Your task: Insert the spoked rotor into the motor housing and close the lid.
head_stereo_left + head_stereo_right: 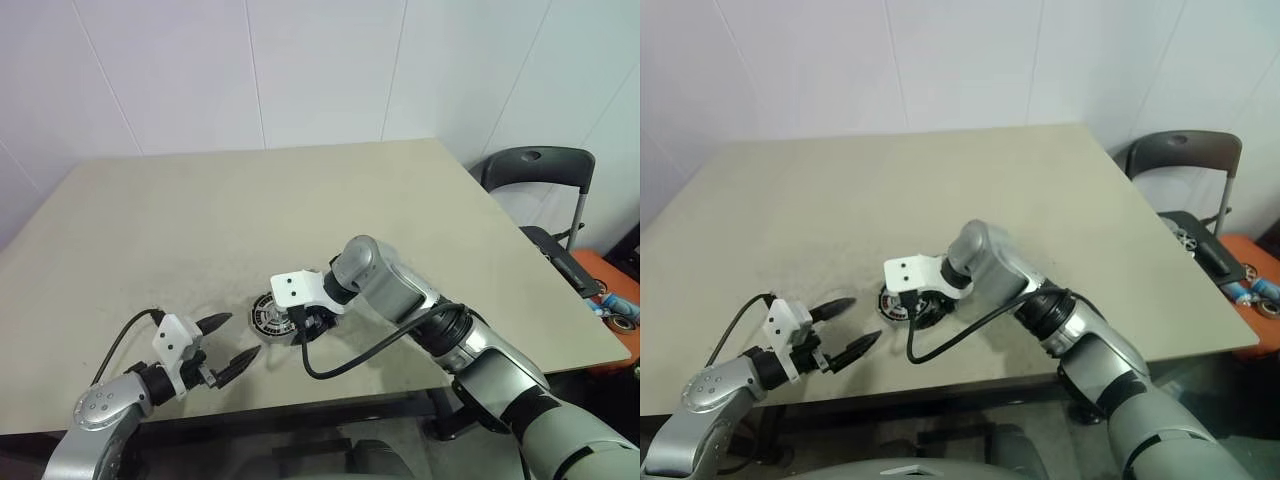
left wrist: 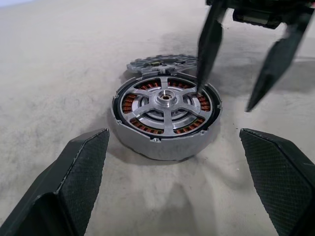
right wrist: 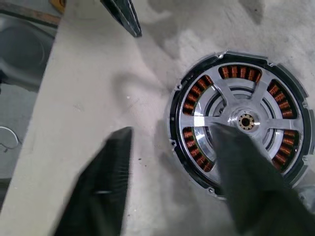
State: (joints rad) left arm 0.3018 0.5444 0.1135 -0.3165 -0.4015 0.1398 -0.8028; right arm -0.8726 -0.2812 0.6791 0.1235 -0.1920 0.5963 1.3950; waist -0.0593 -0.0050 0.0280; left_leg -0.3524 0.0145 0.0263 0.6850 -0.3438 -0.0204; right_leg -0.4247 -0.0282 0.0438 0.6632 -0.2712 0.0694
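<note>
The housing (image 2: 165, 123) sits on the beige bench (image 1: 250, 210) near its front edge, between the two hands. The rotor (image 3: 242, 122) is seated inside it: silver spokes run from the central hub out to a black rim, and copper-brown windings show through the gaps between the spokes. The rotor's face lies about level with the housing's top edge.

The lid (image 2: 160, 63) lies flat on the bench just behind and to the right of the housing, at about its 2 o'clock in the head views, its notched edge touching or nearly touching the housing wall; which of the two I cannot tell. It is not on the housing.

The right hand (image 2: 236, 73) points down over the housing's 3 o'clock side with fingers spread apart and nothing between them. One fingertip (image 2: 202, 86) reaches the rotor's rim; the other hangs outside the housing wall.

The left hand (image 1: 226, 345) hovers at the housing's 8 o'clock, clear of it, fingers wide apart and empty.

No readable writing or brand marks show on any part.

A grey chair (image 1: 540, 170) stands beyond the bench at 2 o'clock.
</note>
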